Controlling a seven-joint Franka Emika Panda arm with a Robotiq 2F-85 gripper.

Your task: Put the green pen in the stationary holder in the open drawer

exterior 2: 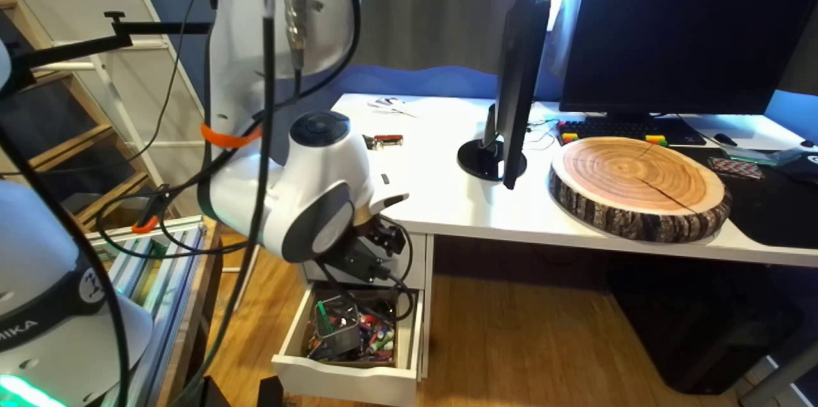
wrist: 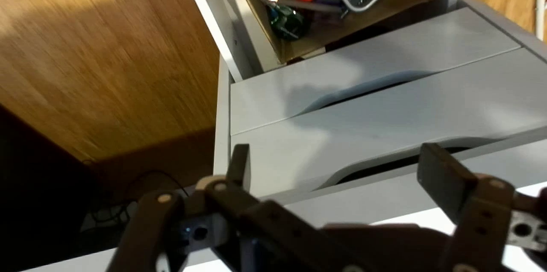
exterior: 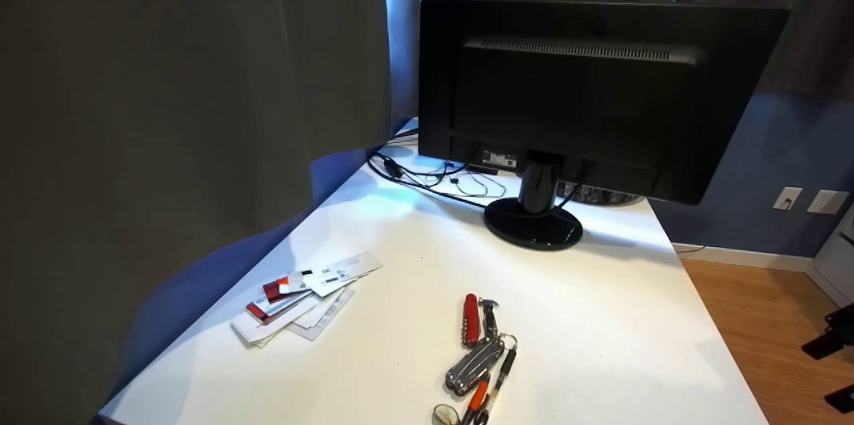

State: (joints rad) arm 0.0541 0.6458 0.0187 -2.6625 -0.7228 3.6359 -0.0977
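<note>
The bright green pen (exterior 2: 324,317) leans at a slant within the mesh holder (exterior 2: 345,338). The holder sits in the open drawer (exterior 2: 351,378), on the left side, above loose pens and markers. My gripper (exterior 2: 385,252) is by the desk's front edge, above and apart from the drawer. In the wrist view the gripper (wrist: 335,163) has its fingers wide apart with nothing between them. There the holder's rim (wrist: 361,9) shows at the top, beside the drawer's side wall (wrist: 216,20); the pen is out of view. The fingertips also show at the right edge of an exterior view (exterior: 832,373).
Two closed drawer fronts (wrist: 376,118) lie between the gripper and the open drawer. On the desk (exterior: 373,371) are a red pocket knife (exterior: 471,319), a multitool (exterior: 475,365), papers (exterior: 300,305) and a monitor (exterior: 587,91). A wood slab (exterior 2: 639,177) stands farther along.
</note>
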